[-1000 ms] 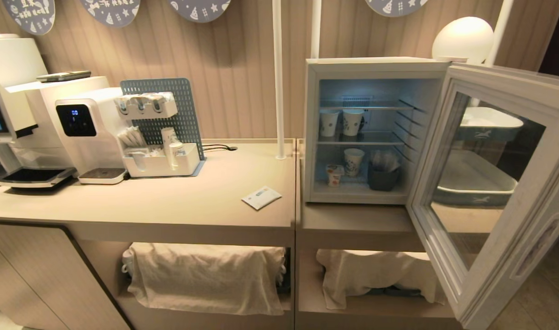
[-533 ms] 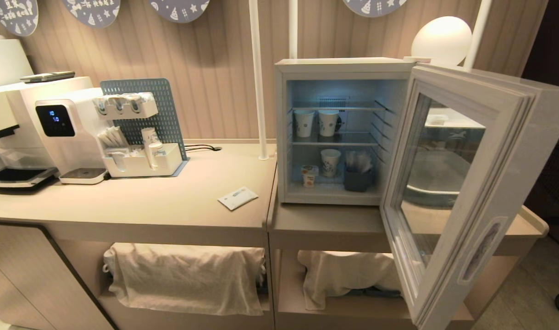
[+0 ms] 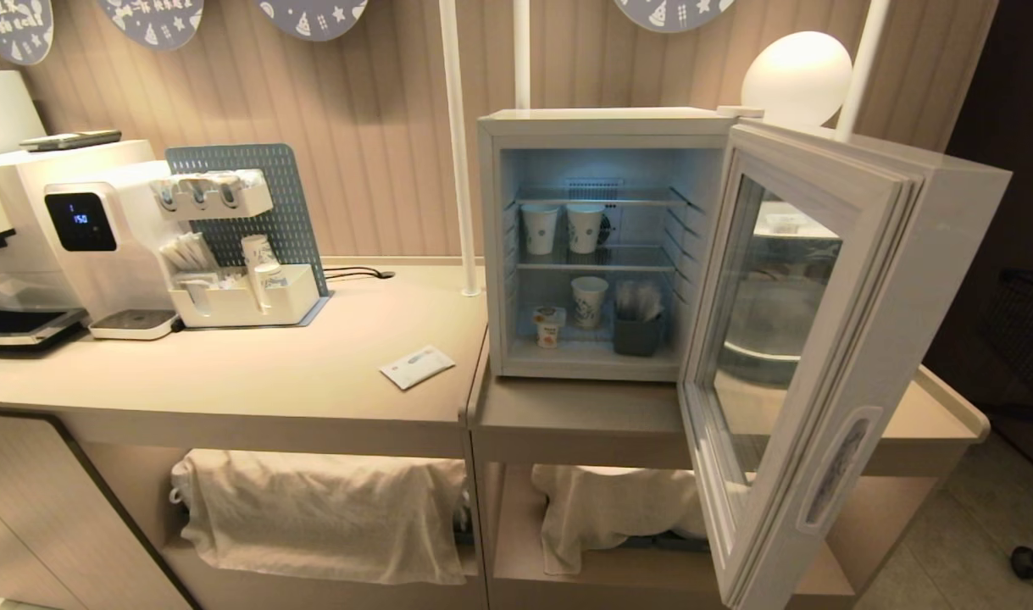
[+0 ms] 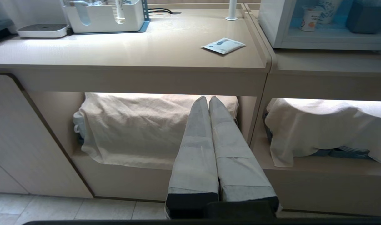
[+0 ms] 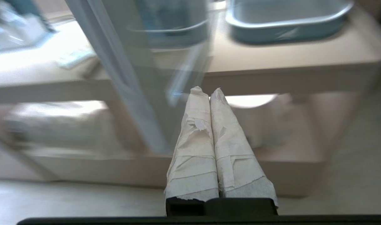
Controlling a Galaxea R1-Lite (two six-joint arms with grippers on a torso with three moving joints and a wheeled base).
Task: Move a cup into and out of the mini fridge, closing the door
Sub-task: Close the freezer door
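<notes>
Cup (image 3: 548, 325) sits on the mini fridge (image 3: 601, 127) floor at centre of my head view, beside a taller paper cup (image 3: 588, 301); the door (image 3: 808, 373) hangs wide open at right. On my left wrist view, the left gripper (image 4: 208, 99) has its taped fingers pressed together, empty, before a cloth-covered shelf (image 4: 131, 128). My right wrist view shows the right gripper (image 5: 208, 91) likewise closed and empty, near the door's edge.
</notes>
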